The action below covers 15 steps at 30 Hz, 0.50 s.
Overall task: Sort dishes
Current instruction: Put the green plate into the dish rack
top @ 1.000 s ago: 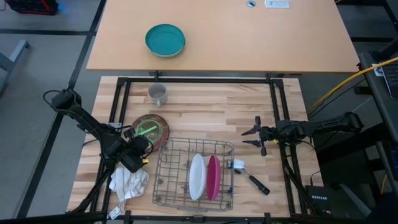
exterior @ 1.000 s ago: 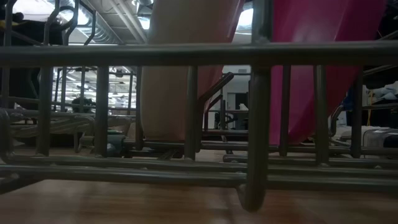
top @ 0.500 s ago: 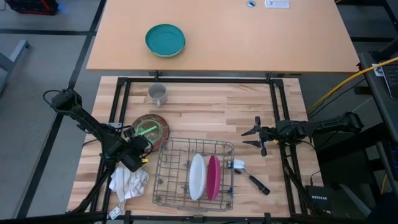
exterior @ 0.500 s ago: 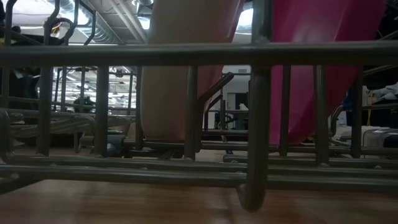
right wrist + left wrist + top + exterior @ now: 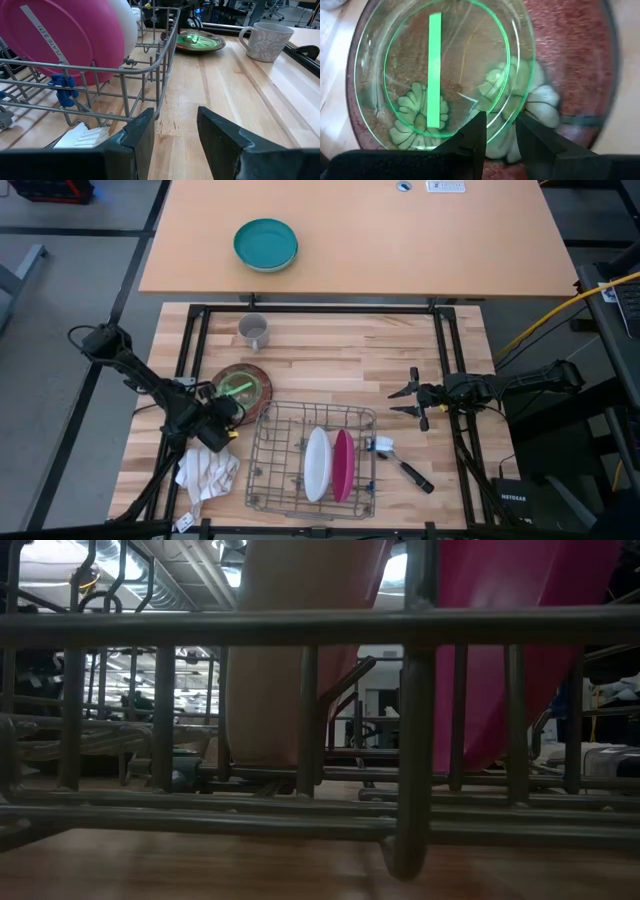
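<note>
The clear pale green plate (image 5: 238, 388) lies on the dark red plate with pale motifs (image 5: 262, 375), left of the wire rack (image 5: 262, 480). My left gripper (image 5: 230, 410) points down over the stack's near edge. It is open, with one finger inside the green plate's rim (image 5: 497, 131) and one outside, over the red plate (image 5: 570, 60). The white plate (image 5: 317, 464) and the magenta plate (image 5: 343, 465) stand on edge in the rack. My right gripper (image 5: 412, 397) is open and empty, right of the rack.
A grey mug (image 5: 254, 331) stands beyond the plate stack. A teal bowl (image 5: 266, 245) sits on the far table. A white cloth (image 5: 207, 473) lies left of the rack, under my left arm. A dish brush (image 5: 400, 463) lies at the rack's right side.
</note>
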Each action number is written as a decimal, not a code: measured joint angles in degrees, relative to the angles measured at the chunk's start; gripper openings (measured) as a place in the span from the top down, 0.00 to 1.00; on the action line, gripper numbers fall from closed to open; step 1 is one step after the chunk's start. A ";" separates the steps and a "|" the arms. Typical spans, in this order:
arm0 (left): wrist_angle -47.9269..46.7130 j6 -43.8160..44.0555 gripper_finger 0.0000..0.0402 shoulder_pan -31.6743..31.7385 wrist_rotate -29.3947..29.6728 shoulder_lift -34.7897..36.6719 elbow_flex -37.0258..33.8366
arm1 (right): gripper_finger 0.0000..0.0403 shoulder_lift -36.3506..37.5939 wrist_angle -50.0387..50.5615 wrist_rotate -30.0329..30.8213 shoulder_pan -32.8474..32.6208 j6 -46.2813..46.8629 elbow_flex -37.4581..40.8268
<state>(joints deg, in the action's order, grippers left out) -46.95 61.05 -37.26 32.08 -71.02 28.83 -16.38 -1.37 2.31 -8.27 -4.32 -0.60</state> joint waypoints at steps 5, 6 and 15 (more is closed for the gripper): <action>0.29 -4.69 0.76 2.80 0.02 0.00 -0.30 | 0.62 0.00 0.02 0.00 0.02 -0.02 0.00; 0.61 -5.78 0.76 3.41 0.00 0.00 -0.30 | 0.62 0.00 0.02 0.00 0.01 -0.02 0.00; 4.71 -12.98 0.84 8.47 0.03 0.00 -0.30 | 0.62 -0.02 0.15 0.02 0.02 -0.02 0.00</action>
<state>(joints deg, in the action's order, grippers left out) -42.24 48.07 -28.79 32.10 -71.02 28.53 -16.40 -1.21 2.33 -8.25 -4.34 -0.60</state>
